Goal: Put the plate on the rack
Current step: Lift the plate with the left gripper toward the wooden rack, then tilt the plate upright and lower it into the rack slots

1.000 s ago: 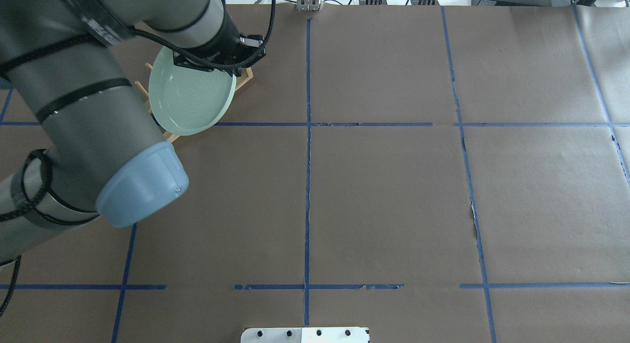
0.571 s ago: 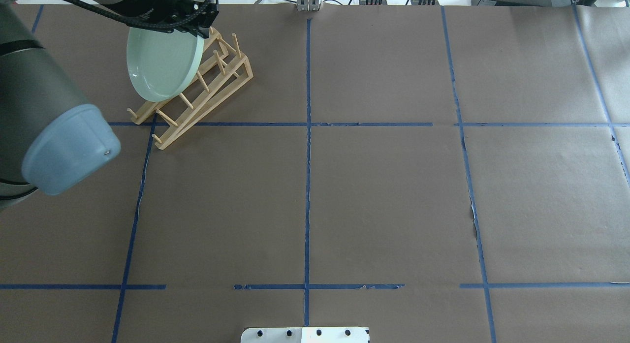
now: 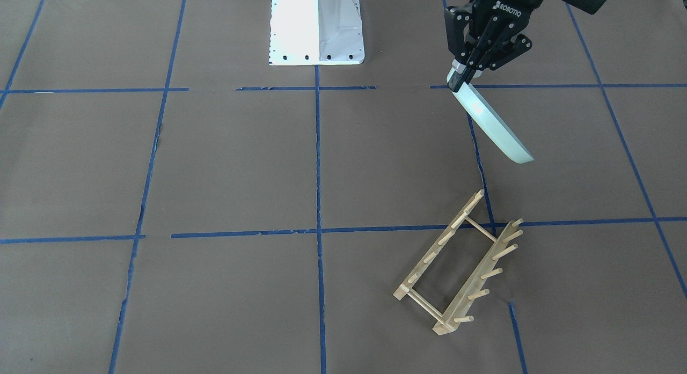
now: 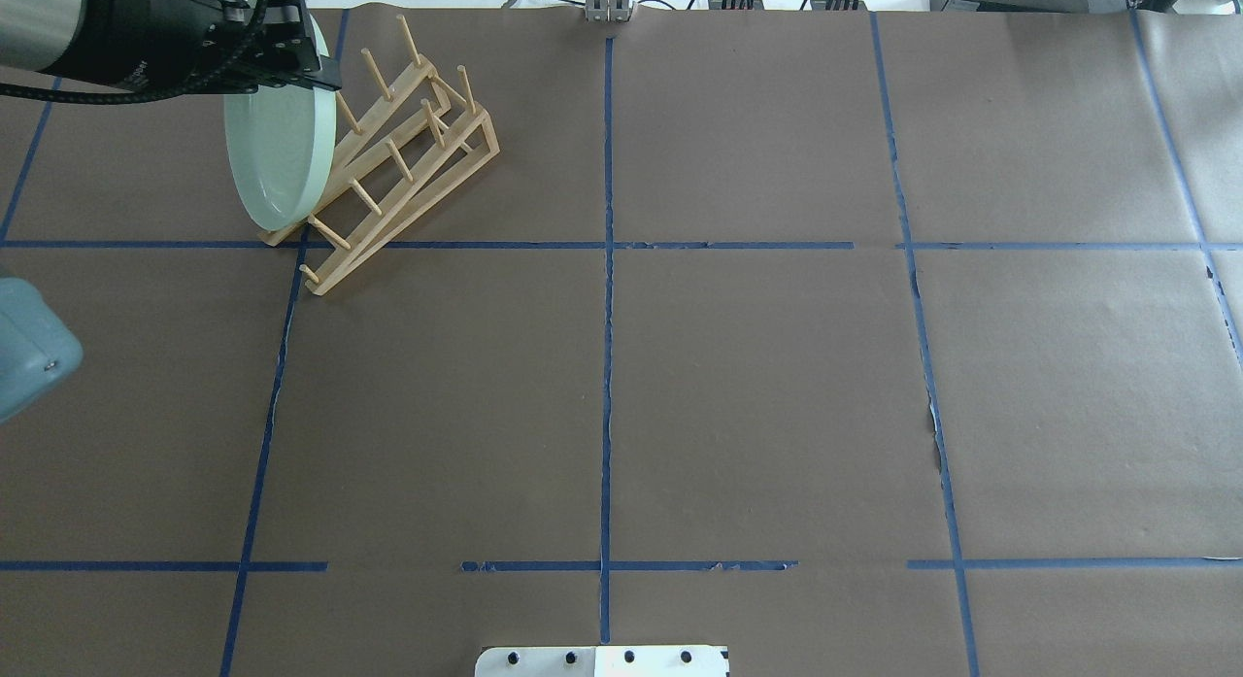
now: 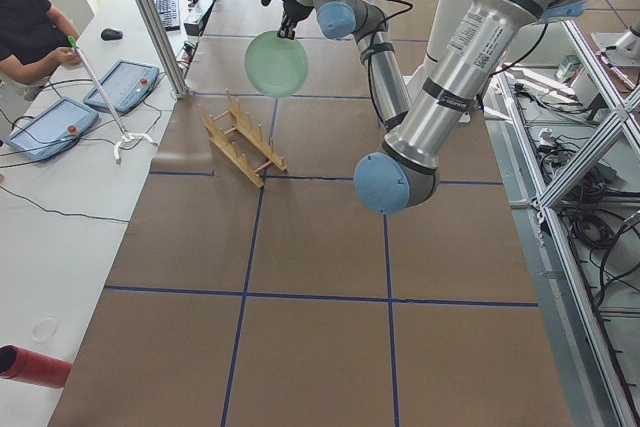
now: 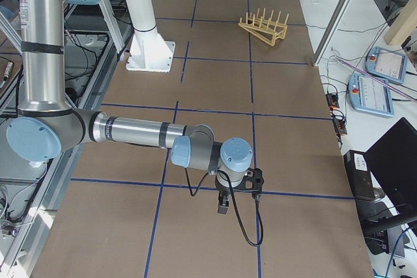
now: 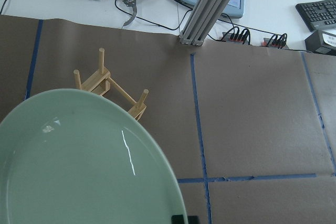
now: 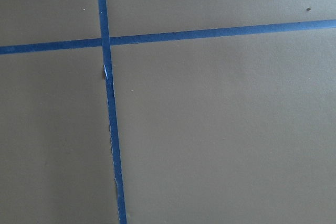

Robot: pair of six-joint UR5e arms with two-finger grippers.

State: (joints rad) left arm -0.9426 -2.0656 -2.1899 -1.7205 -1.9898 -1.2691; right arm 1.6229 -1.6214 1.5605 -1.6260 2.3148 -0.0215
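Since the earlier frame the plate point(image 4: 277, 157) has been shifted leftward and turned nearer edge-on. It is held aloft by its rim, pinched in the left gripper point(image 4: 313, 73), clear of the rack point(image 4: 413, 157). The right gripper point(image 6: 223, 205) is fully open.

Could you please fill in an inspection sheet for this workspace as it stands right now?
Surface: brown paper with a blue tape grid, tape torn in spots.
Job's things: plate in the air, tilted, apart from the rack; the rack holds nothing.
Clutter: nothing seen.
Grippers: left gripper shut on the plate's rim; right gripper low over the paper, fully open.
Cables: black cable looping from the right wrist.
Surroundings: operator and teach pendants beside the table.
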